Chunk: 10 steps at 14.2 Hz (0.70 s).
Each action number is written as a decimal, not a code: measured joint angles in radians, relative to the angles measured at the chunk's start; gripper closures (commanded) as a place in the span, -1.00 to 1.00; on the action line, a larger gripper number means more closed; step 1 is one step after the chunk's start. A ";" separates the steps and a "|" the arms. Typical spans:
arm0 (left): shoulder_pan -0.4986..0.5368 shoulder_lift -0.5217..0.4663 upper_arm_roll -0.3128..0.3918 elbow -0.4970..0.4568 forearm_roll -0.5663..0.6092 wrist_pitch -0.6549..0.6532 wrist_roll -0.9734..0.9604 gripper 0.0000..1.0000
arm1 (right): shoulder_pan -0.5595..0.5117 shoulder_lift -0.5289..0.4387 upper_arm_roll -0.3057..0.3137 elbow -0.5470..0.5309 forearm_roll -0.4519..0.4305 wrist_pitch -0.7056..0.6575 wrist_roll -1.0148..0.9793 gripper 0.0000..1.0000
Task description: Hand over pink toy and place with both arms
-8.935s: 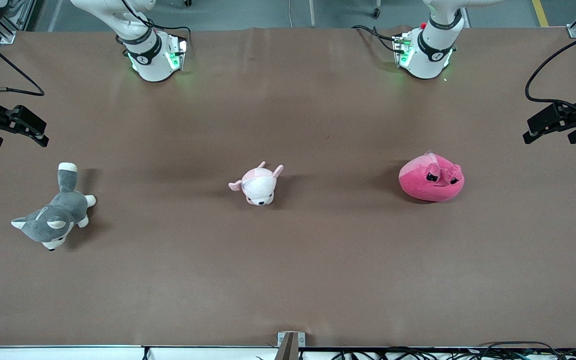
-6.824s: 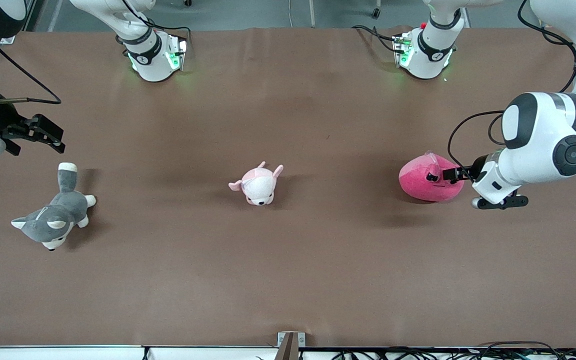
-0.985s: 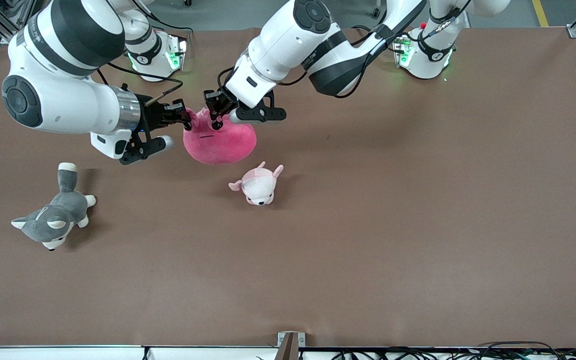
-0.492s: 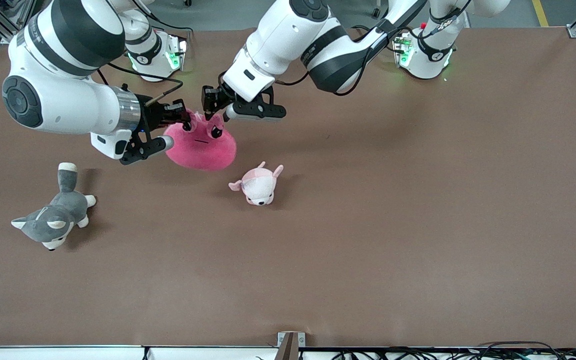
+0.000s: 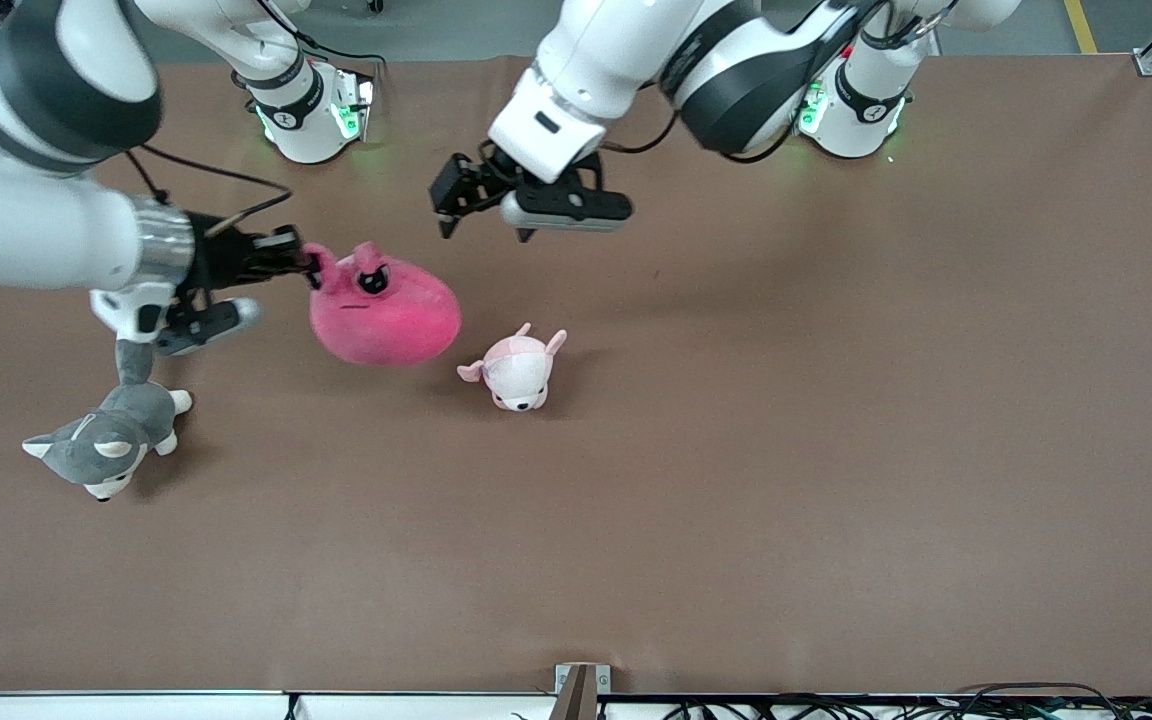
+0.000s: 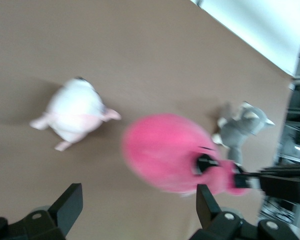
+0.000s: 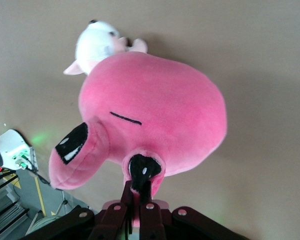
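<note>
The hot-pink toy (image 5: 386, 312) hangs from my right gripper (image 5: 310, 268), which is shut on one of its ear nubs and holds it over the table, between the husky and the pale plush. In the right wrist view the toy (image 7: 155, 112) fills the frame, and the right gripper (image 7: 141, 189) pinches the nub by its black eye. My left gripper (image 5: 448, 206) is open and empty, over the table and clear of the toy. In the left wrist view the left gripper (image 6: 138, 207) is spread wide above the toy (image 6: 167, 152), with nothing between the fingers.
A pale pink-and-white plush (image 5: 516, 370) lies on the brown table (image 5: 736, 450) beside the toy, nearer the front camera. A grey-and-white husky plush (image 5: 106, 435) lies at the right arm's end, partly under the right wrist. Both also show in the left wrist view, the pale plush (image 6: 75, 112) and the husky (image 6: 240, 130).
My left gripper has let go of the pink toy and drawn back from it. My right gripper has carried the toy toward the right arm's end of the table.
</note>
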 measured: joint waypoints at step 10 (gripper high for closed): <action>0.337 -0.282 0.007 0.002 0.033 -0.613 0.468 -1.00 | -0.162 0.369 0.009 0.140 -0.006 0.160 -0.197 0.99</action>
